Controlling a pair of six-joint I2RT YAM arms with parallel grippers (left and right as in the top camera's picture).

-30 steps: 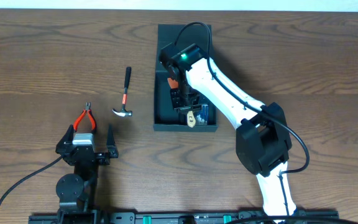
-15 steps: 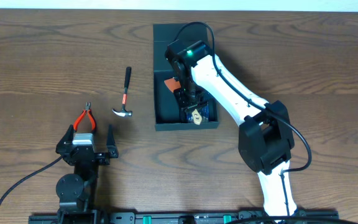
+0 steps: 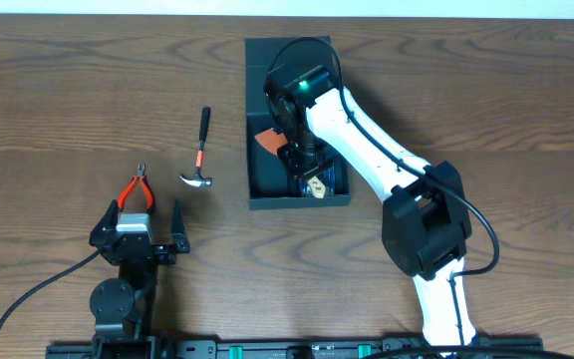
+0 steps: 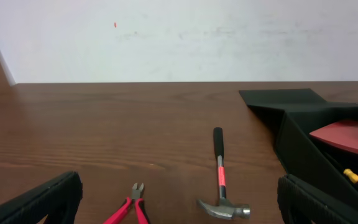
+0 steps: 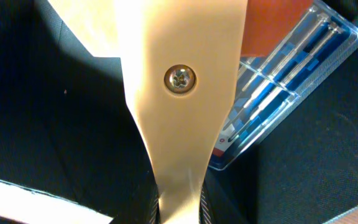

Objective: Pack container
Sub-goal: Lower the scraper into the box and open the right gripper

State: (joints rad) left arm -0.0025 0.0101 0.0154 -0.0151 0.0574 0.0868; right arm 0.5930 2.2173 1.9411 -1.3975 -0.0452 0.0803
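Note:
The dark teal container (image 3: 297,202) lies open at the table's middle, its flap lid (image 3: 289,55) on the far side. My right gripper (image 3: 303,165) is inside it, shut on a scraper's tan handle (image 5: 176,118); the scraper's orange blade (image 3: 266,141) points left over the box floor. Under the handle a clear case of blue screwdrivers (image 5: 291,87) lies in the box. My left gripper (image 3: 138,234) rests open and empty near the front left; in the left wrist view (image 4: 179,211) its fingers (image 4: 39,202) stand wide apart. The box (image 4: 309,149) shows at that view's right.
Red-handled pliers (image 3: 137,189) lie just ahead of my left gripper. A hammer (image 3: 201,155) with a black and red handle lies between the pliers and the box. Both also show in the left wrist view: the pliers (image 4: 129,208) and the hammer (image 4: 220,186).
My right gripper turned almost in place with the scraper, and the orange blade has swung a little to the left. The left arm has not moved.

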